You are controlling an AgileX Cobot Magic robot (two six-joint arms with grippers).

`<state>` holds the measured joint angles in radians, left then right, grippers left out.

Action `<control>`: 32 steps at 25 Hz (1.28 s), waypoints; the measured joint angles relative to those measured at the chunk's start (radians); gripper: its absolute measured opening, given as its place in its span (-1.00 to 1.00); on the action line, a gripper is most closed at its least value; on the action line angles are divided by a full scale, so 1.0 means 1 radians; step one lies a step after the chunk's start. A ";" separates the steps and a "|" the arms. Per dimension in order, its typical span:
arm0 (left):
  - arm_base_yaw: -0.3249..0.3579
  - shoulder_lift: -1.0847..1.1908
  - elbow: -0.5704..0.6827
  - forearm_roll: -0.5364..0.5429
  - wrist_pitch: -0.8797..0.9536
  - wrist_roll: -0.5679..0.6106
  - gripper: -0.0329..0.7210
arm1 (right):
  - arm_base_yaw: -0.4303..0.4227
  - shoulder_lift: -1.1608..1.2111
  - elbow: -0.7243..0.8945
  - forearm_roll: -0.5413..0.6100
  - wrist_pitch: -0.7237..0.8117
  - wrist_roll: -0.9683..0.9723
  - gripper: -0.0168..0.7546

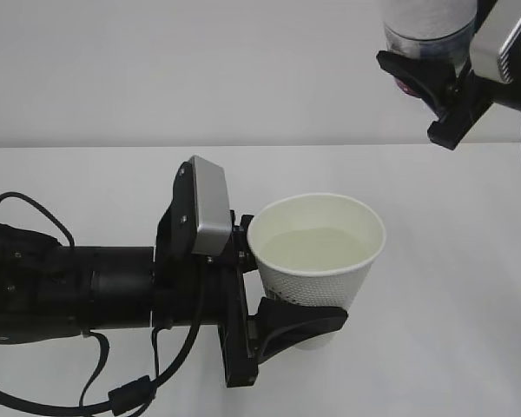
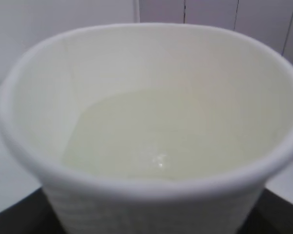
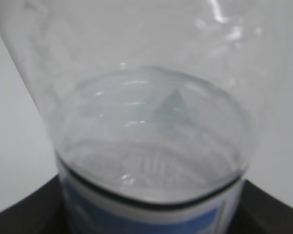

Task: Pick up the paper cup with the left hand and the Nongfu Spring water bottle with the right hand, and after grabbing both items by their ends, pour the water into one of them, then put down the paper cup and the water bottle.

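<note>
Exterior view: left hand [image 1: 282, 287] level, gripping paper cup [image 1: 317, 261]; right hand [image 1: 434, 87] raised, gripping bottle [image 1: 425, 26].

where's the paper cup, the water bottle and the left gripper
paper cup [image 1: 308, 291], exterior view, on its dimpled white outer wall
water bottle [image 1: 425, 22], exterior view, on its clear body at the top edge
left gripper [image 1: 282, 282], exterior view, between the black fingers clamped round the cup
</note>
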<state>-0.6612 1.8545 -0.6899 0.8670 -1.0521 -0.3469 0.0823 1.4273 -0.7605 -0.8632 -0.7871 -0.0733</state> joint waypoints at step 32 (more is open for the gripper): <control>0.000 0.000 0.000 -0.023 0.000 0.000 0.50 | 0.000 0.000 0.396 0.616 -0.163 0.008 0.29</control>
<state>-0.6612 1.8545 -0.6899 0.8444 -1.0521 -0.3469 0.0823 1.4273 -0.3644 -0.2473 -0.9504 -0.0648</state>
